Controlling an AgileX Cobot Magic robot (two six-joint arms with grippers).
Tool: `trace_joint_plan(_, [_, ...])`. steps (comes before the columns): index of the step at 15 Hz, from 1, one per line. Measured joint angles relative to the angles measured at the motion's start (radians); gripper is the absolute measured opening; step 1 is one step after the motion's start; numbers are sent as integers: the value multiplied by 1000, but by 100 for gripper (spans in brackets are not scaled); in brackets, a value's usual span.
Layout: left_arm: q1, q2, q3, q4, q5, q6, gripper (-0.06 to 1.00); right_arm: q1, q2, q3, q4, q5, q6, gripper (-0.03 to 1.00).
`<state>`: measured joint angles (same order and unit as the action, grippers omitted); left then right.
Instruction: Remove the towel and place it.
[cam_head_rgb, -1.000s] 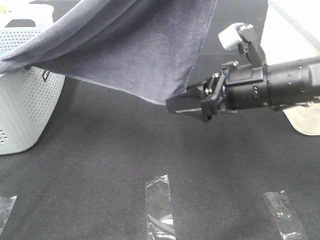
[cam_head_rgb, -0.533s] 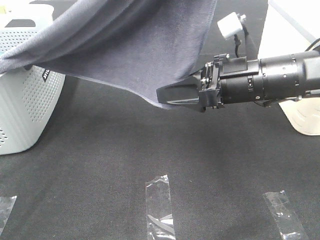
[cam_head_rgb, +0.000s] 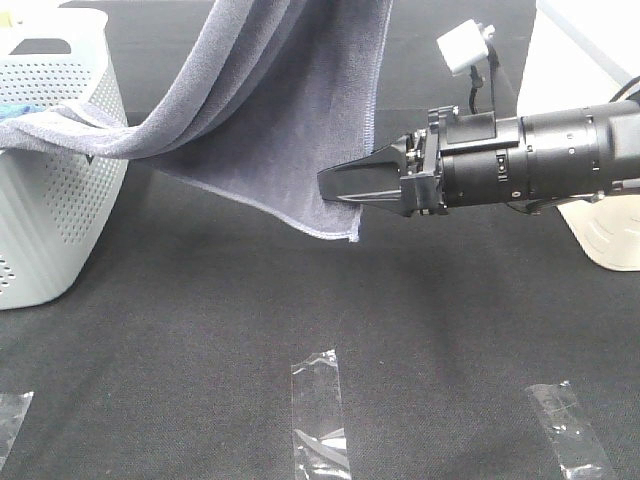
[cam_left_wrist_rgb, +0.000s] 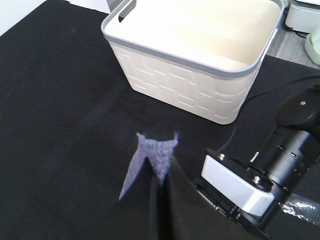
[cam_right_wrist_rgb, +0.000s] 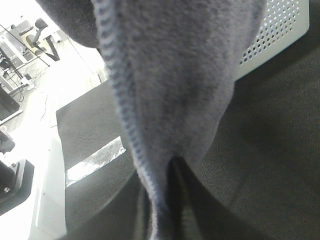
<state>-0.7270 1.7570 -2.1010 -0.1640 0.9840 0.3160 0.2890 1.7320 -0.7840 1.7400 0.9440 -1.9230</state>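
Right gripper (cam_head_rgb: 338, 187), reaching in level, has its jaws pinched shut on the hanging side hem of the grey towel (cam_head_rgb: 290, 110), likely a second hold for spreading it. Left gripper (cam_left_wrist_rgb: 160, 164) clamps a tuft of the same towel up high, so the cloth hangs clear while one end trails over the white perforated basket (cam_head_rgb: 60, 200). Your left wrist view shows the cream bin (cam_left_wrist_rgb: 200, 97) beyond; only the right wrist view confirms hem between the jaws.
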Motion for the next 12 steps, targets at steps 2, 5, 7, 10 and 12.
trace_joint_plan(2, [0,0,0,3,-36,-8,0,0,0,0,0,0,1,9])
trace_joint_plan(5, [0,0,0,3,-78,-11,0,0,0,0,0,0,5,10])
trace_joint_plan(7, [0,0,0,3,-89,-14,0,0,0,0,0,0,7,11])
trace_joint_plan(10, [0,0,0,3,-92,-18,0,0,0,0,0,0,47,3])
trace_joint_plan(12, [0,0,0,5,-92,-36,0,0,0,0,0,0,83,0])
